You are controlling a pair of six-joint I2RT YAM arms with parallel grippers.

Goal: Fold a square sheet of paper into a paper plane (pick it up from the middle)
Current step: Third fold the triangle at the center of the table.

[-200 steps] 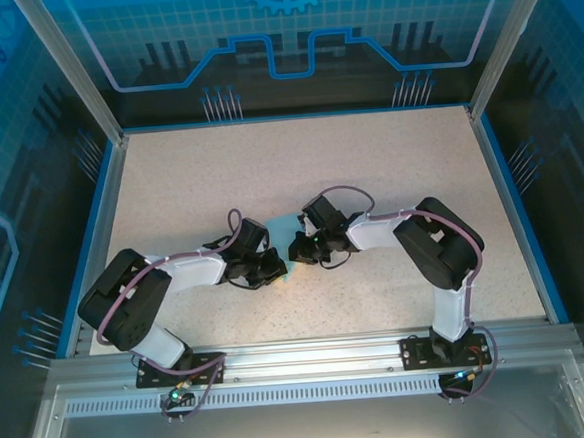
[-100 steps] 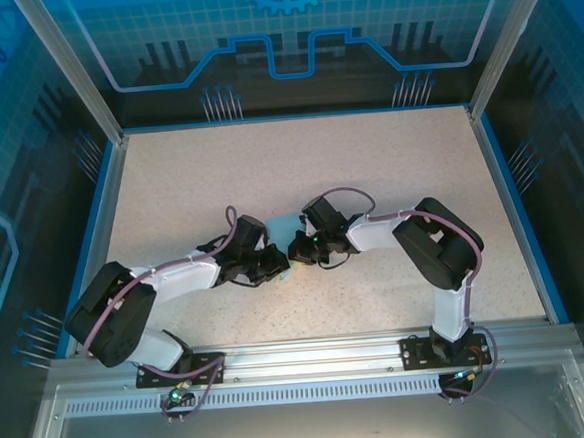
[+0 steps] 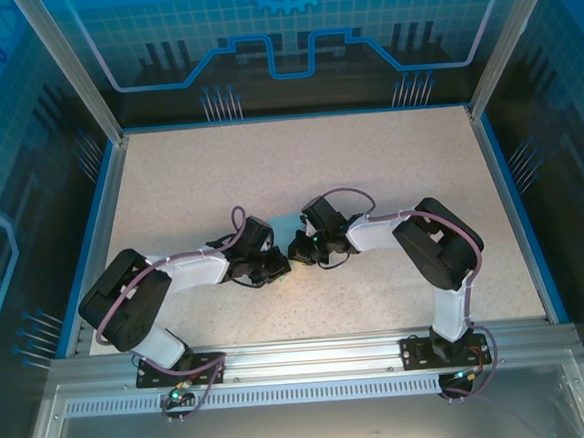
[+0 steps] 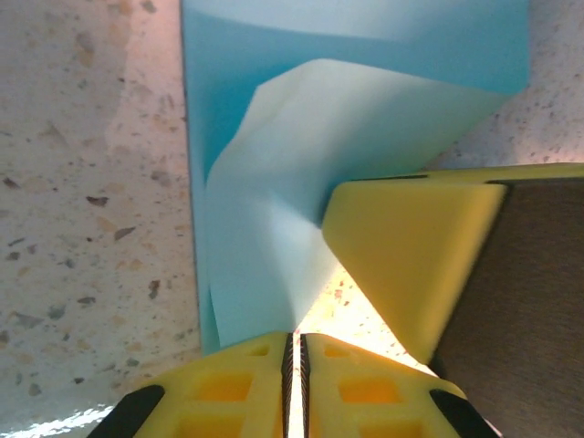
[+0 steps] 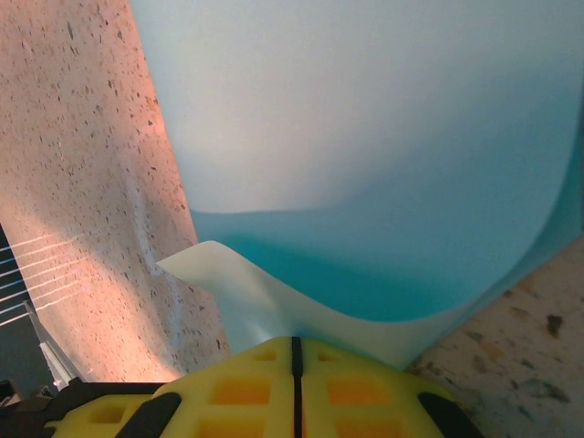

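Speckled surface: beige stone-look table (image 3: 368, 164) with blue trim on its left, right and far edges; an aluminium rail (image 3: 312, 356) at the near edge carries both arm bases.
Room: blue panel walls (image 3: 289, 29) printed with circuit lines and a gear, plus silver corner posts (image 3: 66, 64).
Arms: the left arm (image 3: 190, 271) and right arm (image 3: 378, 233) reach inward and meet midway between the left and right edges, somewhat closer to the near edge than the far one.
Task thing: the square sheet of paper (image 5: 365, 137) is light blue and sits on the table right where the two grippers meet. We see it bent, with its edges lifted and curled.
Left gripper (image 4: 293, 351): pads slightly apart, and a pale raised flap of the sheet narrows down to their tips. We read that as not yet a pinch on the paper.
Right gripper (image 5: 294, 356): pads pressed together on the curled-up edge of the sheet.
Neighbour: another yellow pad (image 4: 411, 255) comes in from the right of the left wrist view, just beside the flap.
Change, paper: a second ago we saw a clear cyan patch between the grippers from above. Now it is partly covered by them.
Change, left arm: half a second ago its elbow sat lower and further toward the left edge. Now it is back up where it was a second ago.
Change, right arm: we see the same pose throughout.
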